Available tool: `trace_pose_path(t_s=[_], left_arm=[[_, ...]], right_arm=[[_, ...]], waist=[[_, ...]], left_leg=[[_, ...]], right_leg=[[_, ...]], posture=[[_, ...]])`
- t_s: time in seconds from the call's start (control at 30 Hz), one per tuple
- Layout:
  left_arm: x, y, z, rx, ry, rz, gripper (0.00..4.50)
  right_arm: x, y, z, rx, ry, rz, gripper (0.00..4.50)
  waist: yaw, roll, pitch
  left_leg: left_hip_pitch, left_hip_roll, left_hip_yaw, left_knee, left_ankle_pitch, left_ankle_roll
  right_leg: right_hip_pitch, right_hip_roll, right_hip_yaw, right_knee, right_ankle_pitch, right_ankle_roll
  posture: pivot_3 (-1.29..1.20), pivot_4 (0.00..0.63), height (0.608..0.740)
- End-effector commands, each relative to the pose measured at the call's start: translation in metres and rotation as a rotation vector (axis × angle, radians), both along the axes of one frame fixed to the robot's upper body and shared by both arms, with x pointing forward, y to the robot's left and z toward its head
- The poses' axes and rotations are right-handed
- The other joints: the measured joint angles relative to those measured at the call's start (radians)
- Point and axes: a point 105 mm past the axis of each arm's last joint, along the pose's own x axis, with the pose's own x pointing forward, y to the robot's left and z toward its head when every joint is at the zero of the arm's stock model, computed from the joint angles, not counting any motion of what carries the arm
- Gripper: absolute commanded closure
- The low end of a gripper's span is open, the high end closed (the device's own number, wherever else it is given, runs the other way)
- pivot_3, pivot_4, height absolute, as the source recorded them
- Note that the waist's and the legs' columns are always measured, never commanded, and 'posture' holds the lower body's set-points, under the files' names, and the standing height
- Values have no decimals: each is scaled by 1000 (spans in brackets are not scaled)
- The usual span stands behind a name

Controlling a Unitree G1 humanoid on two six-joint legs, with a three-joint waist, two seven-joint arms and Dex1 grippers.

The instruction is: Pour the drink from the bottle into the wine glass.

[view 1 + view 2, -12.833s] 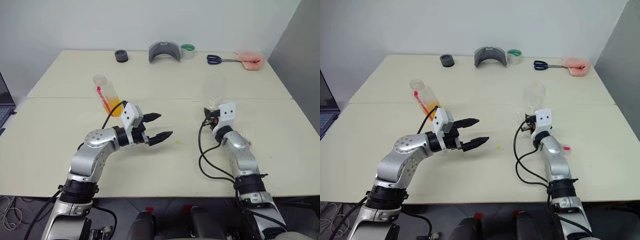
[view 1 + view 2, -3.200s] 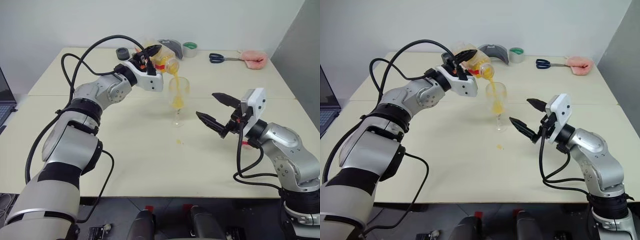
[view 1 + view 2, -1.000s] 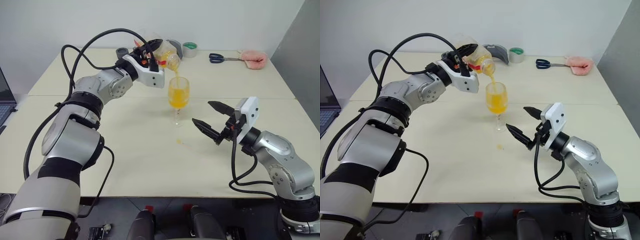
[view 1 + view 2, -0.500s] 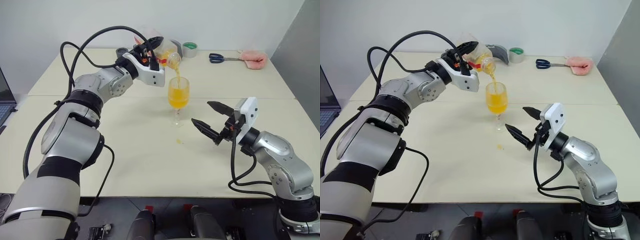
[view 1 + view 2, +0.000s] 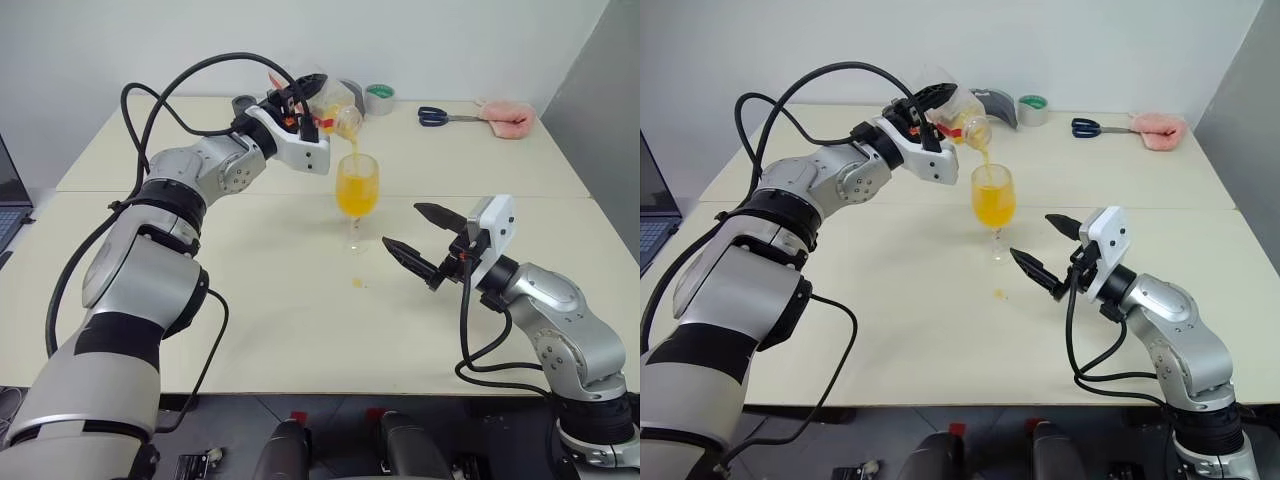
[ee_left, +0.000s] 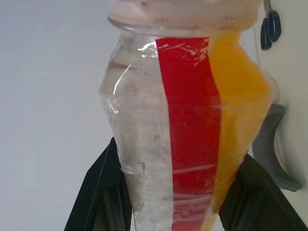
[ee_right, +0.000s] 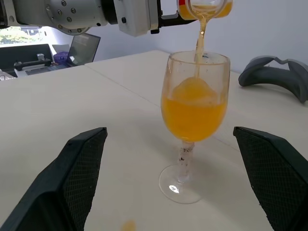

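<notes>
My left gripper clamps the tilted bottle, drink streaming into the wine glass; probably level off soon. Right gripper waits open.

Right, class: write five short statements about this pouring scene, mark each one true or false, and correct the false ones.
1. The left gripper holds the bottle tilted over the wine glass. True.
2. The right gripper grips the glass stem. False: it is open and apart from the glass.
3. The glass holds orange drink. True.
4. The scissors lie beside the glass foot. False: they lie at the table's far edge.
5. The bottle is empty. False: drink remains inside.
</notes>
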Motion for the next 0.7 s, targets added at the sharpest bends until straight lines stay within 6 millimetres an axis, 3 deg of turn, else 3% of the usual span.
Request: trace_pose_path(t_s=[0.03,0.3,0.6,0.7], left_arm=[[-3,-2,26,-43,-58,-5,2704],[-1,-1,22,-165,21,-17,2704],[2,-4,-1,-515,300,-112,2704],[7,8,0,-717,405,-127,2704]], right_arm=[[-8,4,11,7,-58,23,0],[-9,5,12,4,-64,21,0],[-4,8,15,-23,-154,-36,0],[-3,10,19,-20,-191,-58,0]], waist=[[0,0,0],[0,0,0],[-1,0,0],[-4,0,0]], left_leg=[[0,0,0,0,0,0],[0,0,0,0,0,0],[0,0,1,1,1,-2],[-11,0,1,9,2,-4]], right_leg=[[0,0,0,0,0,0],[0,0,0,0,0,0],[-2,0,1,3,0,0],[-13,0,1,10,0,0]], posture=[[0,150,740],[0,150,740],[0,150,740],[0,150,740]])
